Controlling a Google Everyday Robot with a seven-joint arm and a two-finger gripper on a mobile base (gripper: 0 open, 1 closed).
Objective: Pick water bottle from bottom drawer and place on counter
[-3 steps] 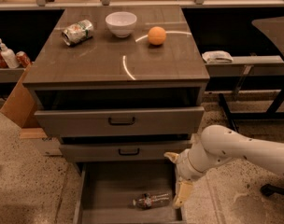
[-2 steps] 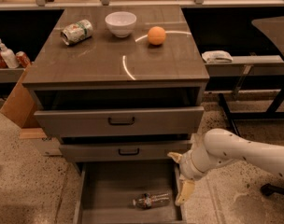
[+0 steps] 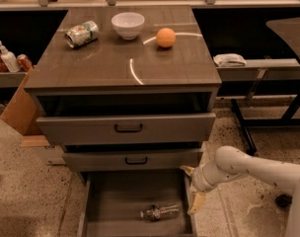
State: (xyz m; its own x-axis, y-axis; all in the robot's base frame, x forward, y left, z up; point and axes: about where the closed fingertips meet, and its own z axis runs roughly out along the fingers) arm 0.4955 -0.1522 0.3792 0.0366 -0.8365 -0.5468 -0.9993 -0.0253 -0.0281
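Gripper (image 3: 193, 186) at lower right of centre, over the right wall of the bottom drawer (image 3: 115, 199). Jaws spread wide w/ nothing held; one tan fingertip (image 3: 188, 170) sits up near the middle drawer front (image 3: 132, 159), the other hangs lower by the drawer's right edge. White arm (image 3: 258, 169) comes in from the lower right corner.

Water bottle (image 3: 160, 212) lies on its side on the bottom drawer floor, bottom centre of frame, long axis approx left-right. It's just left of the lower fingertip and apart from it, prob. not touching. Bottom drawer is pulled all the way out; rest of the floor is bare.

Top drawer (image 3: 128, 127) has a black bar handle, and a dark gap above it; looks pulled out a bit.

Desk (image 3: 110, 65) = glossy grey-brown cabinet top, upper centre, w/ curved light streaks. On it: crushed green-white can (image 3: 82, 33) upper left, white bowl (image 3: 128, 24) beside it, orange (image 3: 165, 37) to the right of the bowl.

Left edge: white pump bottle (image 3: 8, 59) on a low shelf, cardboard box (image 3: 19, 107) below it. Right: white cloth (image 3: 229, 59) on a grey shelf.
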